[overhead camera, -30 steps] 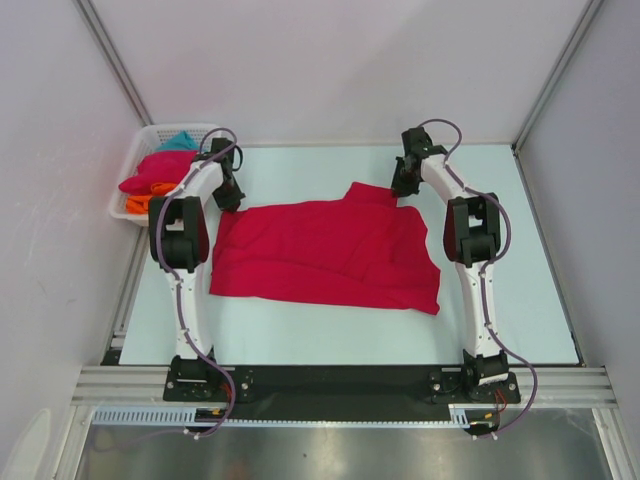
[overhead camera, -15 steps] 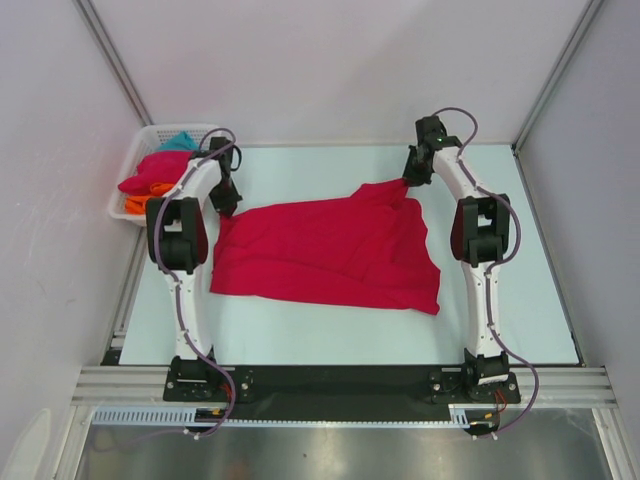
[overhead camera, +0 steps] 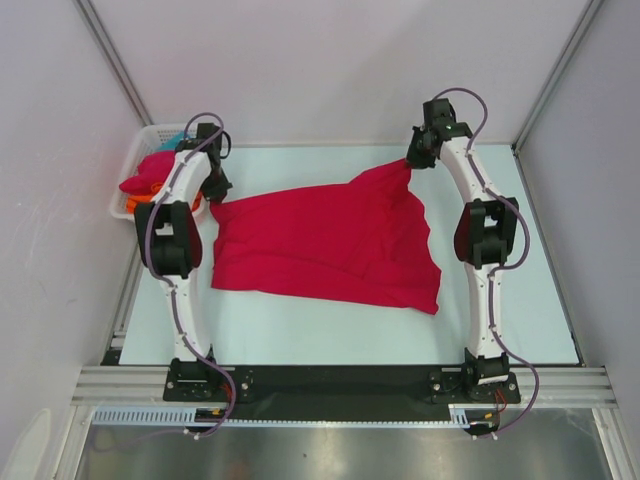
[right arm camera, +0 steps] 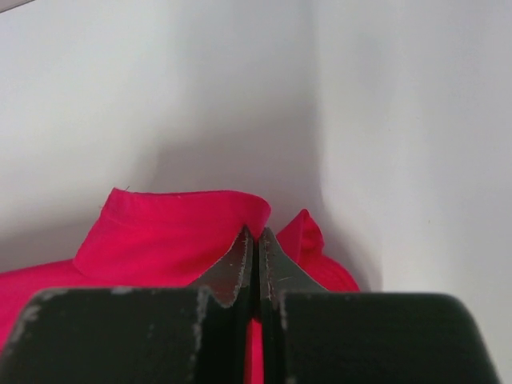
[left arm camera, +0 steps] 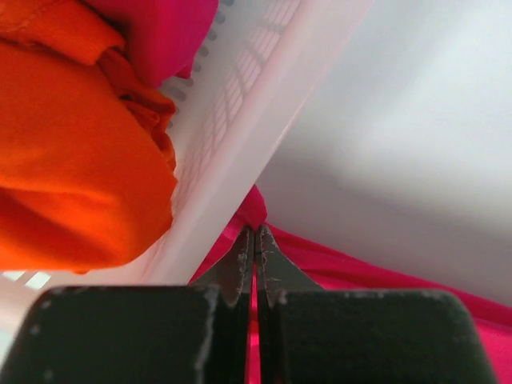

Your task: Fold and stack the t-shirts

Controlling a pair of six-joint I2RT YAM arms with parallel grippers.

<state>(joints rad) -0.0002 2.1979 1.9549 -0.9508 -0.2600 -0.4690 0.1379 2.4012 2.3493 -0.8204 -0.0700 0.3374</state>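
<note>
Overhead, the crimson t-shirt point(overhead camera: 330, 235) lies spread mid-bench point(overhead camera: 300, 335), its long axis running 9 to 3 o'clock and its corners drawn toward 10 and 1. The wrist views show the grips: the left fingers point(left arm camera: 242, 264) clamp its edge beside the basket point(left arm camera: 232, 112), which holds an orange t-shirt point(left arm camera: 72, 160); the right fingers point(right arm camera: 240, 268) clamp a fold.

basket point(overhead camera: 140, 143) half behind left arm point(overhead camera: 168, 240), orange shirt point(left arm camera: 72, 160) cropped left
</note>
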